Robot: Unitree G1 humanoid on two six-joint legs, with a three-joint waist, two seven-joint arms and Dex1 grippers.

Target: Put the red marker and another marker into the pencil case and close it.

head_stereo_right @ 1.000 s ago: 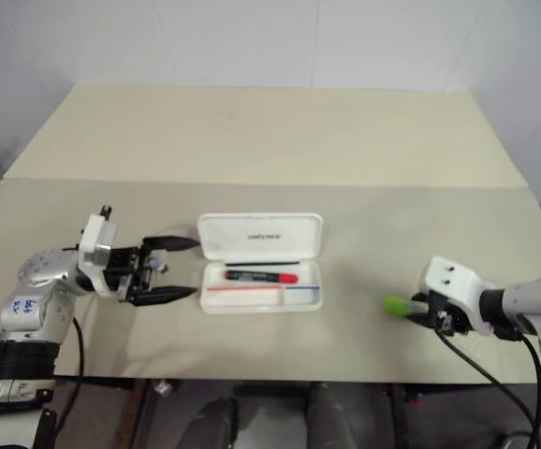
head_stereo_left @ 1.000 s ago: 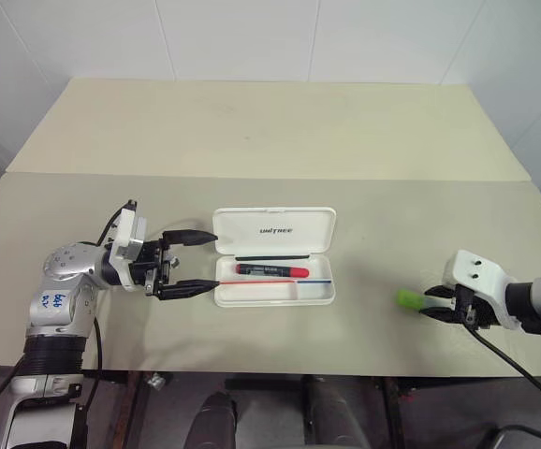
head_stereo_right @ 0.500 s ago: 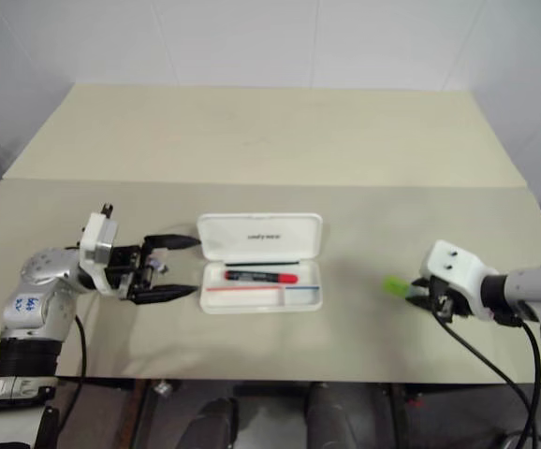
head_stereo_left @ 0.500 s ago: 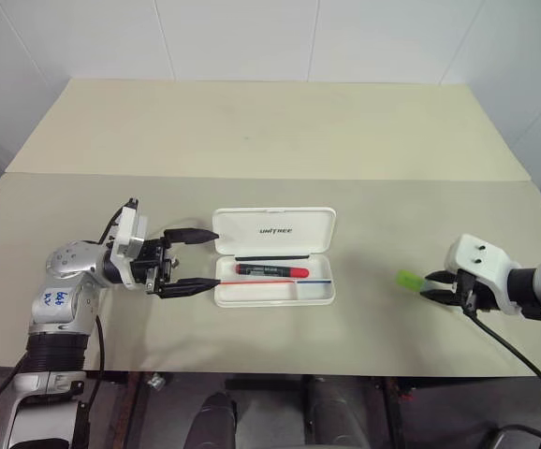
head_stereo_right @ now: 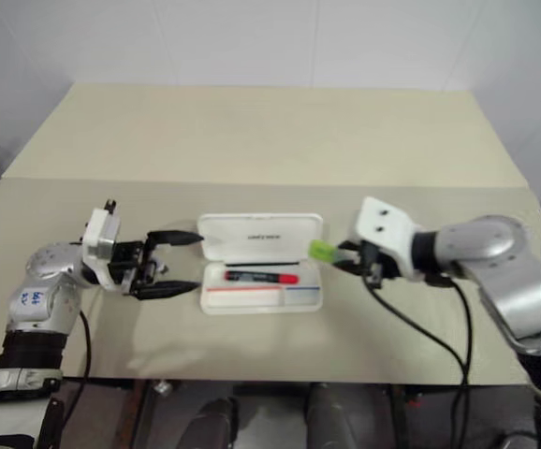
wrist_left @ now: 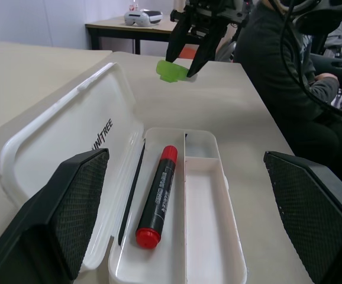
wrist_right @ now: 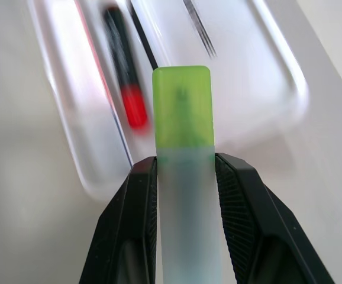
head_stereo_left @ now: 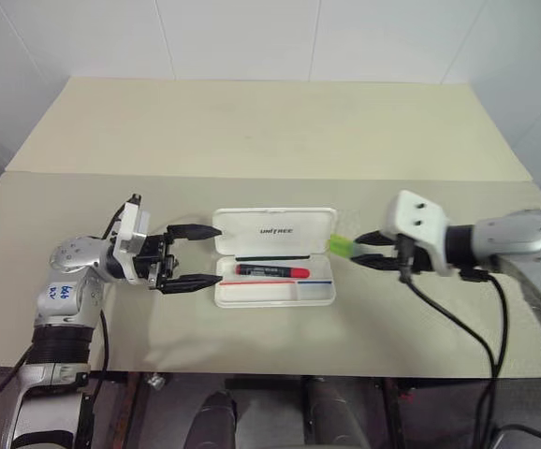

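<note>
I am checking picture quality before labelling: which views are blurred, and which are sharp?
Right wrist view: the green marker is sharp, while the pencil case and red marker behind it are smeared by motion blur. Left wrist view: case and red marker are crisp. Right eye view: softer than the left eye view.

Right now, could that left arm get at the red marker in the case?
Probably yes. The left gripper hangs open just beside the pencil case, whose lid is up, and the red marker lies uncovered in the tray, nothing between.
</note>
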